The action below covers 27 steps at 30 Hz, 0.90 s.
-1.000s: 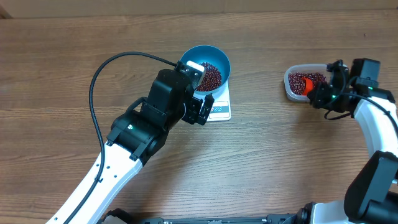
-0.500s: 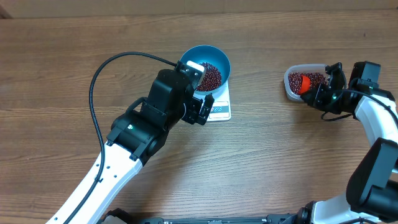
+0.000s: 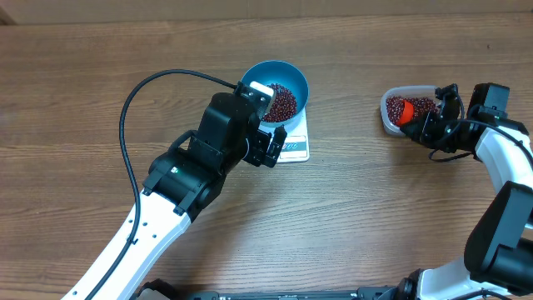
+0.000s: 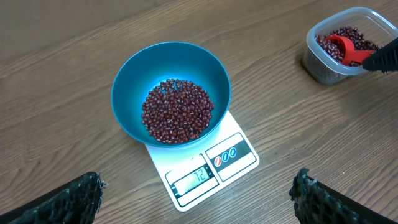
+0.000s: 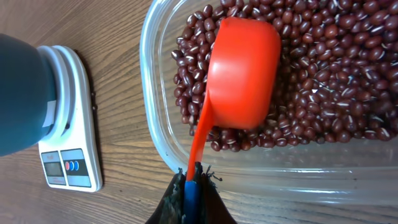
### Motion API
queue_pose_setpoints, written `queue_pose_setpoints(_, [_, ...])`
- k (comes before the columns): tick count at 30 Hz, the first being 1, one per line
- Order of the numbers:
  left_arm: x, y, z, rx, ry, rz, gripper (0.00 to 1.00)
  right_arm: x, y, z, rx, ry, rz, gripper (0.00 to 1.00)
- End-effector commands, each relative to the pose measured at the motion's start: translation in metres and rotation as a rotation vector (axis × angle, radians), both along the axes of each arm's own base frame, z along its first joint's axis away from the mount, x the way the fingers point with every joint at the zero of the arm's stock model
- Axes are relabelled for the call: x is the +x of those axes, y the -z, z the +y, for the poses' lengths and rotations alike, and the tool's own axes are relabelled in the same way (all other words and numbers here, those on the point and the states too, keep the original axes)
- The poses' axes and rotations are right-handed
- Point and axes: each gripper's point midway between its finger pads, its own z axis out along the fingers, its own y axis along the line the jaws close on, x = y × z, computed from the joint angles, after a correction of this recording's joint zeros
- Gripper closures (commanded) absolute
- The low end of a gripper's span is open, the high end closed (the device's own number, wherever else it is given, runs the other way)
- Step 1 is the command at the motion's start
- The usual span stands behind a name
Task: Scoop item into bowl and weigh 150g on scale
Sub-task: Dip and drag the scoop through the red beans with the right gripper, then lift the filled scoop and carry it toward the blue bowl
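The blue bowl (image 4: 127,81) stands on the white scale (image 4: 239,163), whose display reads 72. A heap of red-brown beans (image 4: 177,112) lies in the bowl. My left gripper (image 4: 196,186) hovers open above the scale's front edge, nothing between its fingers. At the right, a clear tub (image 3: 386,117) holds more beans (image 5: 336,74). My right gripper (image 5: 193,183) is shut on the handle of an orange-red scoop (image 5: 242,68). The scoop's cup rests on the beans near the tub's left wall, with its rounded back toward the wrist camera.
A black cable (image 3: 133,108) loops over the table left of the bowl. The left arm's body (image 3: 191,171) covers the middle-left of the wooden table (image 3: 375,208). The right arm (image 3: 500,158) runs along the right edge.
The right gripper has shifted slightly left, and the scoop has moved further into the tub, over the beans. The left arm, bowl and scale have stayed put.
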Motion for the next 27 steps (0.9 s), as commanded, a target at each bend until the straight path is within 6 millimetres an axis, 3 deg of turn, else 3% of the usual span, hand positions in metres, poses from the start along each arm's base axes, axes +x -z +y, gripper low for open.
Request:
queue_pose_setpoints(1, [0.003, -0.009, -0.002, -0.009, 0.011, -0.018, 0.01, 0.003, -0.005, 0.007, 0.067, -0.017, -0.023, 0.96])
queue_pose_setpoints(13, [0.003, -0.009, -0.002, -0.009, 0.011, -0.018, 0.0, 0.005, -0.023, -0.011, 0.213, 0.023, -0.1, 0.96])
queue_pose_setpoints(21, [0.003, -0.009, -0.002, -0.009, 0.011, -0.017, 0.01, 0.001, -0.006, -0.022, 0.276, 0.062, -0.06, 0.96])
queue_pose_setpoints(27, [0.003, -0.009, -0.002, -0.009, 0.011, -0.018, 0.0, -0.001, -0.016, -0.032, 0.348, 0.086, -0.095, 0.96])
